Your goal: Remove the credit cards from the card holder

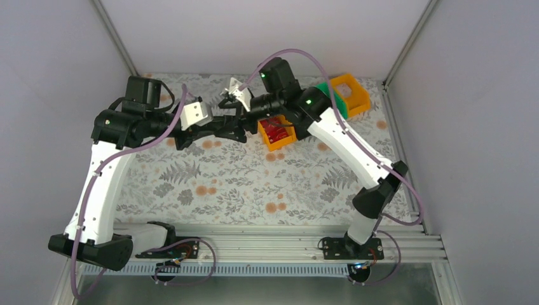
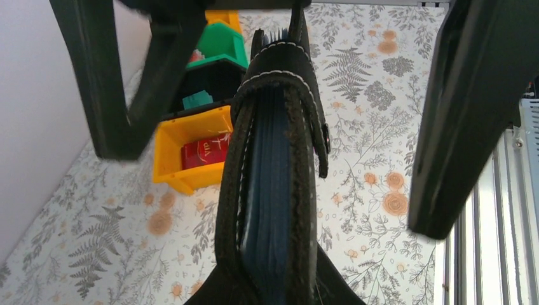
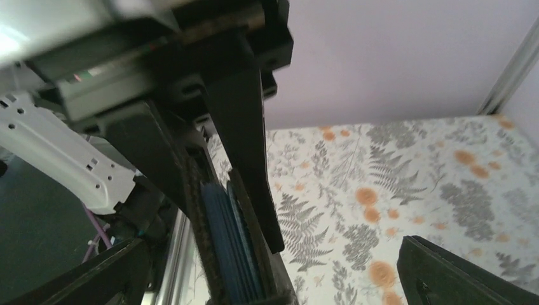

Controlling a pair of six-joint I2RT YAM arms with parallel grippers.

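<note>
The card holder (image 2: 279, 95) is a black stitched wallet held on edge above the table, pinched low down by my left gripper (image 2: 273, 283), which is shut on it. Blue edges of the credit cards (image 2: 270, 190) show packed between its covers. In the top view the left gripper (image 1: 219, 131) meets the right gripper (image 1: 236, 105) at mid-table, toward the back. My right gripper (image 3: 276, 276) is open, with one finger (image 2: 114, 82) on each side of the wallet and apart from it. The right wrist view shows the card holder (image 3: 200, 210) and the card edges (image 3: 225, 248) between those fingers.
An orange bin (image 1: 276, 132) holding a red item sits just right of the grippers. Behind it stand a green bin (image 1: 334, 98) and another orange bin (image 1: 351, 92), and a black bin (image 2: 210, 79) shows in the left wrist view. A metal rail (image 1: 267, 244) runs along the near edge.
</note>
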